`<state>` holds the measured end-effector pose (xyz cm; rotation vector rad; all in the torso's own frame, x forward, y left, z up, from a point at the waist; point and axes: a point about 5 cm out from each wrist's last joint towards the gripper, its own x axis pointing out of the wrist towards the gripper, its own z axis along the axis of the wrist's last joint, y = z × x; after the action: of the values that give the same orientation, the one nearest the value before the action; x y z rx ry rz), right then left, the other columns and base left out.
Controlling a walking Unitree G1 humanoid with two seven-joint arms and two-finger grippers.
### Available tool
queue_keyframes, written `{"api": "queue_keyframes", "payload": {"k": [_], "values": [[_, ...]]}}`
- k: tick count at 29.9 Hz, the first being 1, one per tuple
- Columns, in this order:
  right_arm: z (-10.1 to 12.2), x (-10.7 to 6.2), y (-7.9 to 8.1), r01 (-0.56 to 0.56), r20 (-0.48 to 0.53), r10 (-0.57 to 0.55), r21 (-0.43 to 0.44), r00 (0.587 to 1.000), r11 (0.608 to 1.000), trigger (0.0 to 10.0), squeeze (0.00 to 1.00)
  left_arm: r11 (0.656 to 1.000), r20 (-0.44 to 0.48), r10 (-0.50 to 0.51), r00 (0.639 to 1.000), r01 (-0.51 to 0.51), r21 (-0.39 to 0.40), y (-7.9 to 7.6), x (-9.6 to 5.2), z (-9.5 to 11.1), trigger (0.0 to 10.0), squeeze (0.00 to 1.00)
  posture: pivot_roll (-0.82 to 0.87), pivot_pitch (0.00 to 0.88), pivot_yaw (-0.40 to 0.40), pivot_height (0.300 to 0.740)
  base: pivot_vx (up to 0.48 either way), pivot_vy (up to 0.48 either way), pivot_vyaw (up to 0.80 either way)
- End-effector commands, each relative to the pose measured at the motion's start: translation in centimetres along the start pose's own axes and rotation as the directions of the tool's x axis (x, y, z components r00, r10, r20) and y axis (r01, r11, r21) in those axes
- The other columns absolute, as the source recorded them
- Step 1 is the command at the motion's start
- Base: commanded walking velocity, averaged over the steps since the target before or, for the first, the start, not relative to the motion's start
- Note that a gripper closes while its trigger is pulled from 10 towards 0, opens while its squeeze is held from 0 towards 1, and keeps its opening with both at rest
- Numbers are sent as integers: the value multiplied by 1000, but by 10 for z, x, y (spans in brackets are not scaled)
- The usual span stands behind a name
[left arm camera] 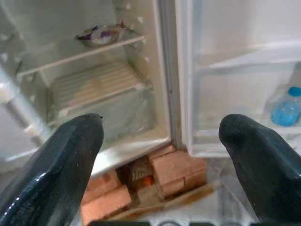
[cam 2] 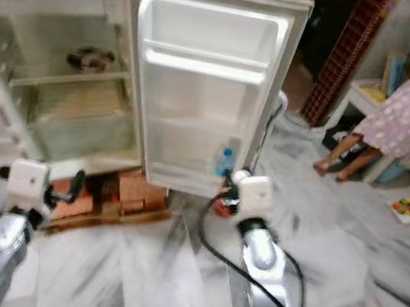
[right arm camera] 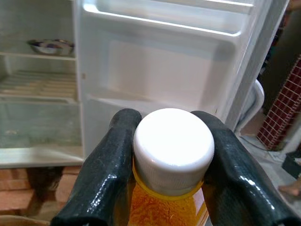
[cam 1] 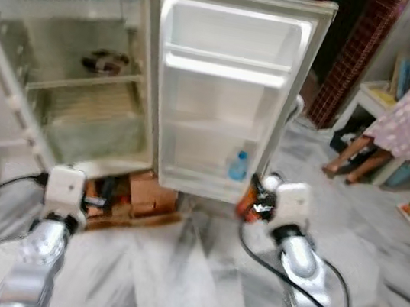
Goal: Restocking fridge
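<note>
right wrist view: right gripper (right arm camera: 170, 174) clamps orange bottle (right arm camera: 171, 160).

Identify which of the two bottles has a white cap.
The orange bottle clamped in the right gripper; the other, a blue-capped bottle, stands in the fridge door's bottom shelf.

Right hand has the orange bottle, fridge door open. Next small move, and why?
Probably extend the right hand forward toward the door's bottom shelf. It is shut on the orange bottle, short of the open door, and that shelf holds only a blue bottle, with space beside it.
</note>
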<state>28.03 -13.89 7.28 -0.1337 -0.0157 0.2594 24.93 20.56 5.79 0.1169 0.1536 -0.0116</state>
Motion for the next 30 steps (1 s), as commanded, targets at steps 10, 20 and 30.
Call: {"api": "queue_keyframes", "payload": {"k": [10,20,30], "values": [[8,1,-10,11,40,-10,-26,999,1000,10000,0,1000,3,-29,1000,29,3,-16,2,0,10000,0,13,0,-27,740,438,0,581],[7,1,-11,21,30,-21,-8,999,1000,10000,0,999,0,-29,1000,29,22,-15,6,0,10000,0,8,0,-25,740,408,0,80],[5,2,-12,24,18,-24,-13,1000,1000,10000,0,998,1,-51,999,51,-40,-25,6,-1,10000,0,7,0,-28,740,285,-112,0]]}}
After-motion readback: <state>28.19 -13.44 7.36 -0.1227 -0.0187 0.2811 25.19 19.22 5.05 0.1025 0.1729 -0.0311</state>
